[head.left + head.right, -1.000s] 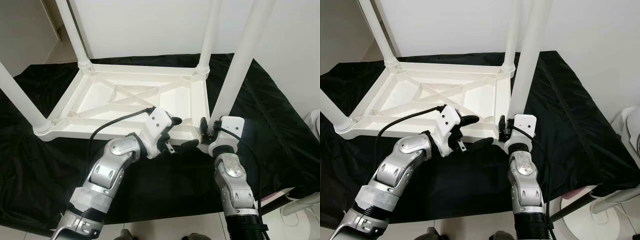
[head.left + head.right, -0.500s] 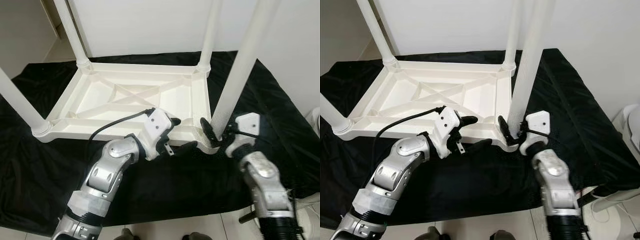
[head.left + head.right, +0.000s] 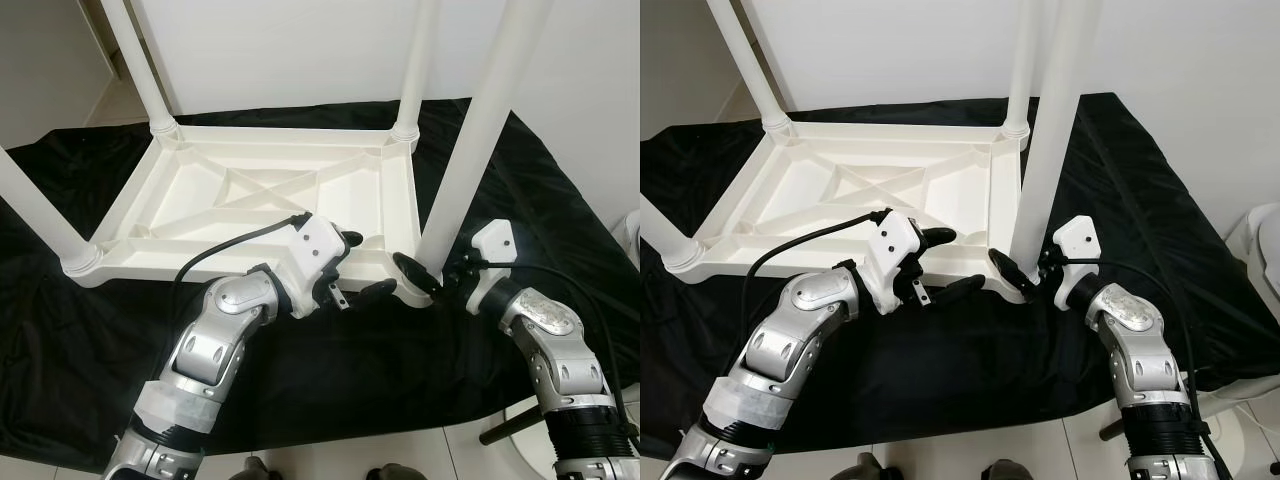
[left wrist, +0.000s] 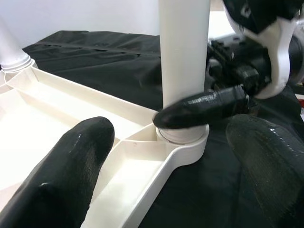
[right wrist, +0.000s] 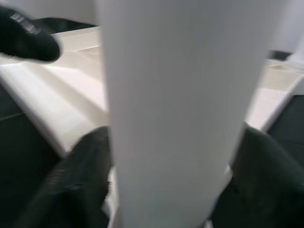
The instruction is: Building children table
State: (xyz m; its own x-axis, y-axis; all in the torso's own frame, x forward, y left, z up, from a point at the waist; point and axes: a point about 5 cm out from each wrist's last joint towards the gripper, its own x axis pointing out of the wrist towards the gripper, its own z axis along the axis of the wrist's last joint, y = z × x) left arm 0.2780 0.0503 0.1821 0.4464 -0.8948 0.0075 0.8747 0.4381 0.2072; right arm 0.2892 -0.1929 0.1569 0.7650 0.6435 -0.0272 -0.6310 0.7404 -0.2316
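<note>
The white children's table (image 3: 250,185) lies upside down on a black cloth (image 3: 350,370) with all its legs pointing up. My right gripper (image 3: 432,272) is shut on the near right leg (image 3: 470,150) just above its socket. One finger (image 3: 410,270) lies across the front of the leg; in the right wrist view the leg (image 5: 175,109) sits between both fingers (image 5: 80,175). My left gripper (image 3: 362,266) stands open astride the table's near rim, one finger over the underside, the other outside. The left wrist view looks at the leg (image 4: 184,57) and its socket.
Three more legs stand at the far left (image 3: 145,70), far right (image 3: 418,60) and near left (image 3: 35,215) corners. A white wall rises close behind. A white object (image 3: 630,225) sits at the right edge, and a dark bar (image 3: 510,425) lies on the tiled floor.
My right forearm has swung out to the right and the wrist has turned around the leg, with the gripper staying at the leg's base. The left arm has hardly moved.
</note>
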